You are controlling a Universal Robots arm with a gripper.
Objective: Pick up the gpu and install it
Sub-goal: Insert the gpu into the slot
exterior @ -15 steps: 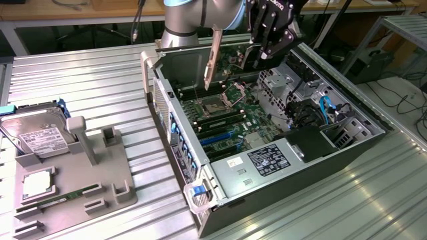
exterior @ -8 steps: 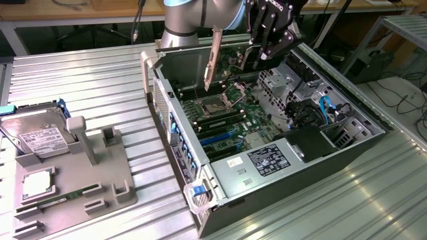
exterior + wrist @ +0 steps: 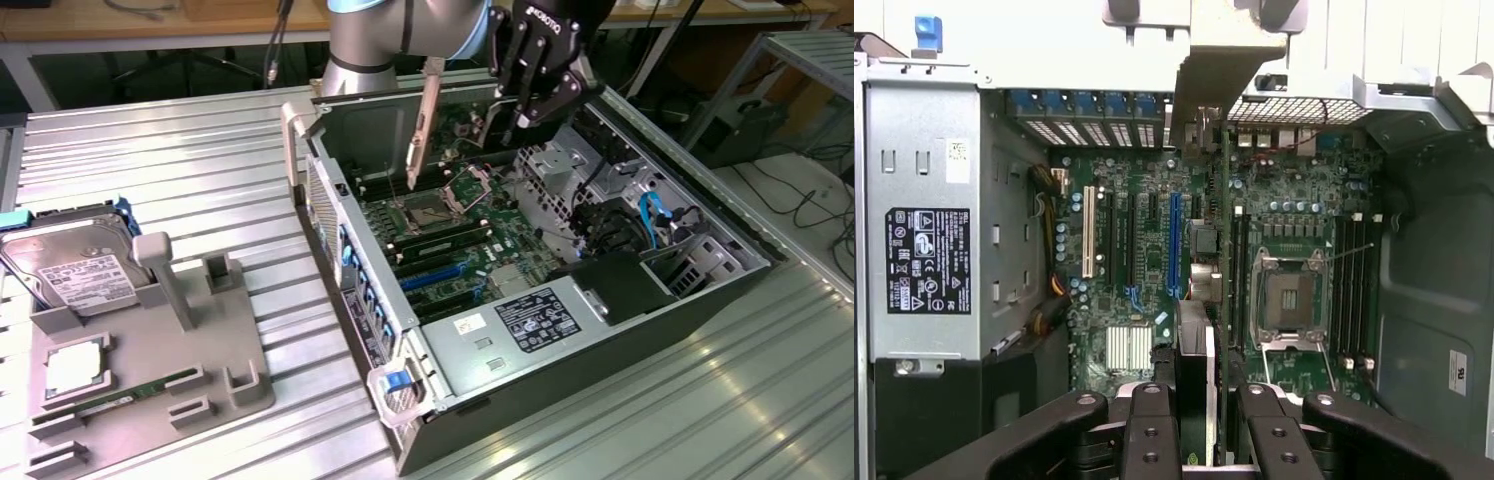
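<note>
The gpu (image 3: 430, 112) hangs on edge above the open computer case (image 3: 694, 300), its long silver bracket pointing down toward the motherboard (image 3: 461, 255). My gripper (image 3: 515, 122) is shut on the card's end away from the bracket. In the wrist view the gpu (image 3: 1196, 362) runs edge-on between my fingers (image 3: 1154, 430), with my gripper (image 3: 1209, 425) around it and its bracket (image 3: 1229, 60) at the far end. The card sits over the motherboard beside the blue slot (image 3: 1175, 245) and the processor socket (image 3: 1287, 297), apart from both.
A grey fixture tray (image 3: 200, 350) on the exterior view's left carries a silver hard drive (image 3: 74, 265), a processor chip (image 3: 76, 365) and a green memory stick (image 3: 127, 395). The power supply (image 3: 541, 320) is at the case's near side, and a blue cable at its right end.
</note>
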